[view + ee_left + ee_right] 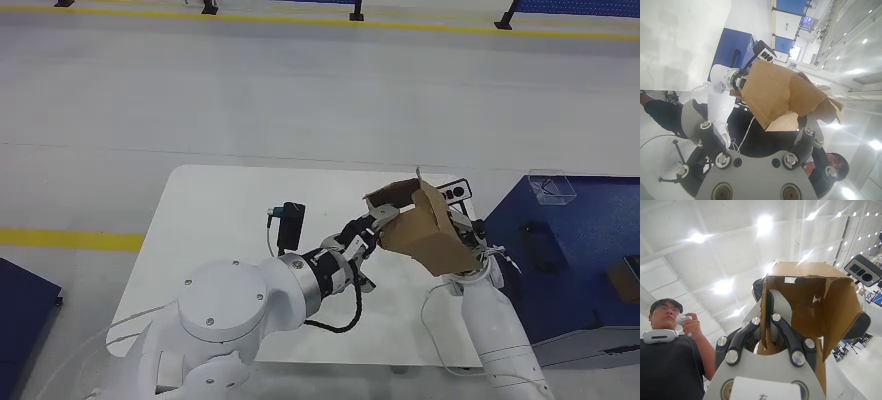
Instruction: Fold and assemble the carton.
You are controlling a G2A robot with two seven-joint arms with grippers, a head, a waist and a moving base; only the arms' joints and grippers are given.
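A brown cardboard carton (430, 232) is hanging tilted in the air above the far right part of a white tabletop (220, 230), held between the two arms. The right claw (765, 294) is clenching one side wall of the carton, with one finger inside the open box and the other outside it. The left claw (750, 113) is sitting released and spread wide at the carton's other side. One of its fingers (808, 121) is touching a loose flap, while the other is staying well apart from the cardboard. A small black device (290, 225) with a cable is mounted on the wrist of the left arm.
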